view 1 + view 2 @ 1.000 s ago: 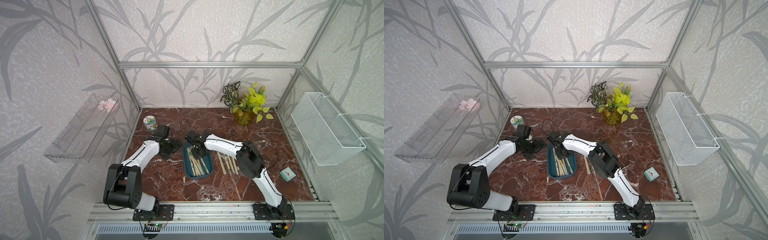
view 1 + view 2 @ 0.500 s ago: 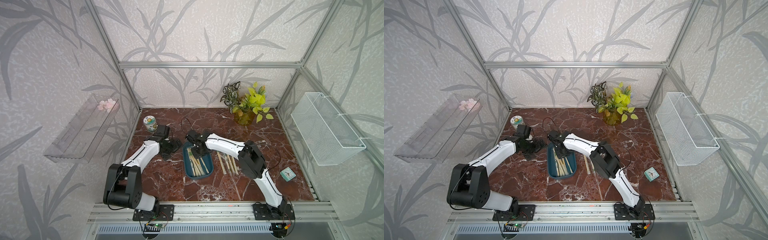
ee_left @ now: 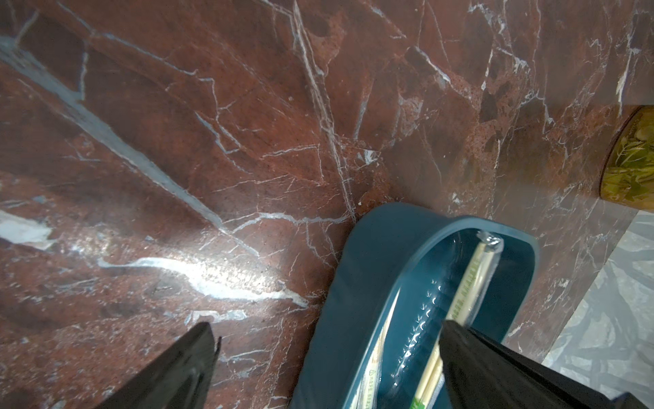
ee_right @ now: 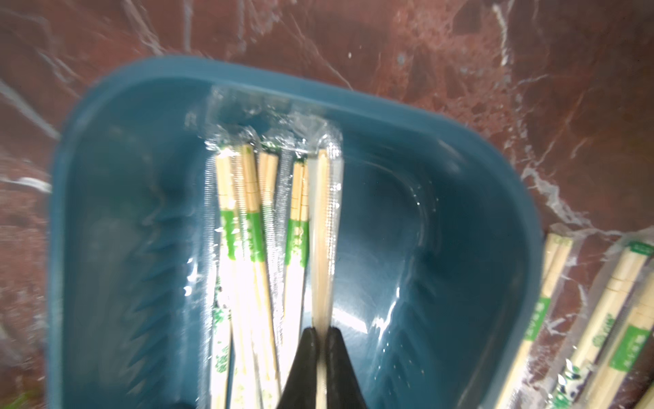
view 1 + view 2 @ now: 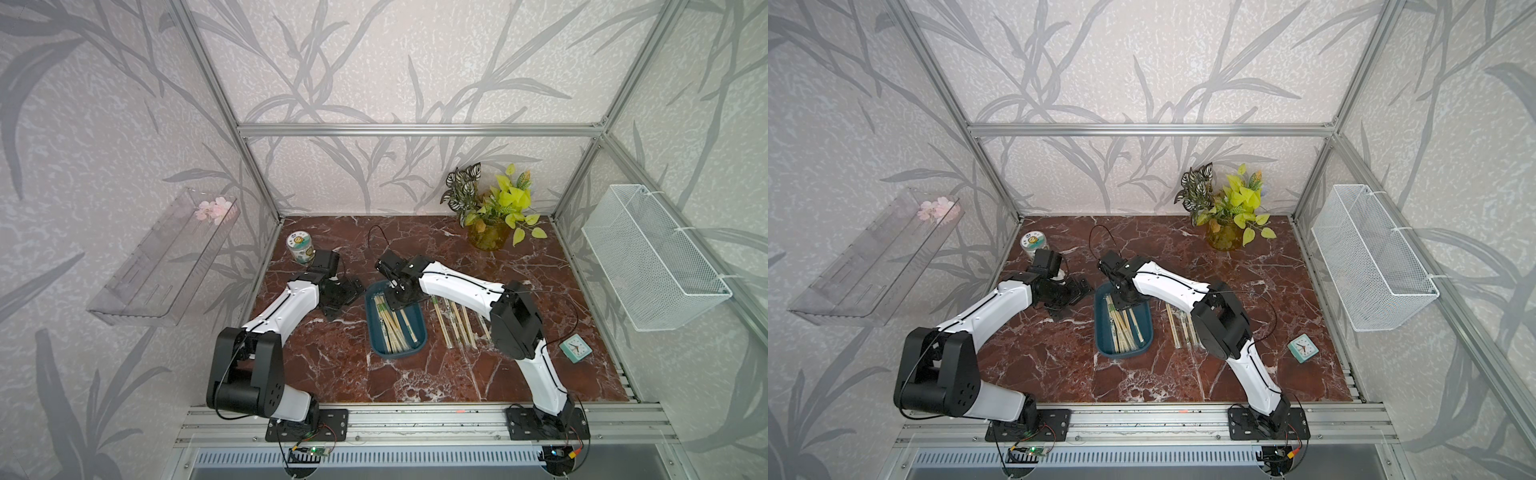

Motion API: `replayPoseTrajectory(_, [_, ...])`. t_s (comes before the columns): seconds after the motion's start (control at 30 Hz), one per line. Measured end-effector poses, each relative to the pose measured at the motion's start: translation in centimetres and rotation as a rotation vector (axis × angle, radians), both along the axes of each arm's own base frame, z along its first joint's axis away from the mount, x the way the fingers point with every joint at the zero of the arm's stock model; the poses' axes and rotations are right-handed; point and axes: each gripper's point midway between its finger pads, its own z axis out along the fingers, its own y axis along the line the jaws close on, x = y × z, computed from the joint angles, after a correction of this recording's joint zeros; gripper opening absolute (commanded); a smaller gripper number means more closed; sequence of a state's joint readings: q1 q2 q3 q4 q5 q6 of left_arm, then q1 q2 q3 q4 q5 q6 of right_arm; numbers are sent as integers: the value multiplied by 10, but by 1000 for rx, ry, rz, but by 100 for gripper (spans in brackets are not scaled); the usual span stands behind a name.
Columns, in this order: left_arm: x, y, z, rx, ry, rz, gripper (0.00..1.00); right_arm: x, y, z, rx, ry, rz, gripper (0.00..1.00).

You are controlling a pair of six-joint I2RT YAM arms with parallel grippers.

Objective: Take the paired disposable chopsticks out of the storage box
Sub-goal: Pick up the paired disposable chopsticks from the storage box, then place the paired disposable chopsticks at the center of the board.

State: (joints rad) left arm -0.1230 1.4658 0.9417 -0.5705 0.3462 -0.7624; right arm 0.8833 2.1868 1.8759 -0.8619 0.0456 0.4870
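Having just pinched shut on one wrapped chopstick pair [image 4: 321,230] lying in the teal storage box [image 4: 354,92], the right gripper [image 4: 320,340] looked set to lift it out toward the pairs [image 5: 457,320] on the marble tabletop [image 5: 332,365], while the left gripper [image 3: 327,327] hung open alongside.

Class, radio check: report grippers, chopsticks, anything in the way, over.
Right gripper shut on one wrapped chopstick pair in storage box. Left gripper open, at box edge. Path looks clear.
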Motion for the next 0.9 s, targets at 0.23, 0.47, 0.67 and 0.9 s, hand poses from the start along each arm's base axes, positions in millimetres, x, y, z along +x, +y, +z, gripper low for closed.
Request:
replayPoseTrajectory(0.23, [0, -1, -1, -6, 5, -3, 99, 4, 0, 30, 73, -18, -24, 0])
replayPoseTrajectory(0.47, [-1, -3, -3, -13, 12, -6, 99, 15, -7, 56, 135, -43, -61, 0])
replayPoseTrajectory(0.67, [-1, -3, -2, -18, 12, -7, 99, 28, -32, 82, 186, -80, -117, 0])
replayPoseTrajectory(0.9, [-1, -6, -2, -22, 15, -1, 99, 36, -83, 82, 182, -88, -207, 0])
